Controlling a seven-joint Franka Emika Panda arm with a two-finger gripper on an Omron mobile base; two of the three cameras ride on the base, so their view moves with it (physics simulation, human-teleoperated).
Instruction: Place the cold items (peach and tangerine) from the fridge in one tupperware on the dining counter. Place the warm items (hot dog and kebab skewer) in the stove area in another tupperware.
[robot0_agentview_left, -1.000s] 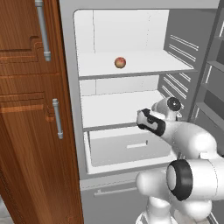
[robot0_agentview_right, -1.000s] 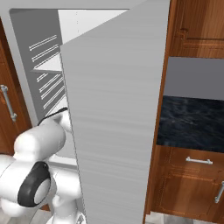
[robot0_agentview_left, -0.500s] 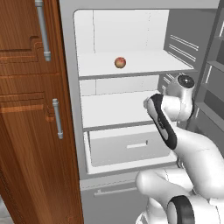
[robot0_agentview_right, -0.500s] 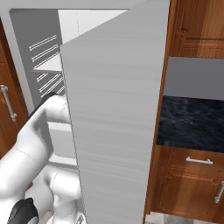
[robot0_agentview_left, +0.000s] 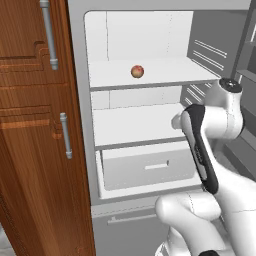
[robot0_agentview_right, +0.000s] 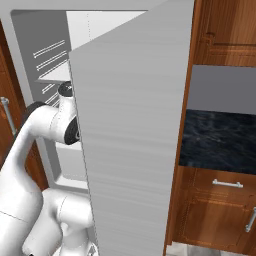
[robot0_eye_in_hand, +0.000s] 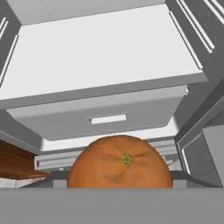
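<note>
Arm (robot0_agentview_left: 200, 150) raised higher, round dimpled tangerine (robot0_eye_in_hand: 120, 162) held, smooth peach (robot0_agentview_left: 137, 71) shelved

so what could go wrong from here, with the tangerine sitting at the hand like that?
1. The tangerine is round and sits low at the hand; the fingertips are hidden, so the grip may be shallow and it could roll out.
2. The fridge door stands close to the arm; swinging out could clip it.
3. The peach remains on the top shelf.
</note>
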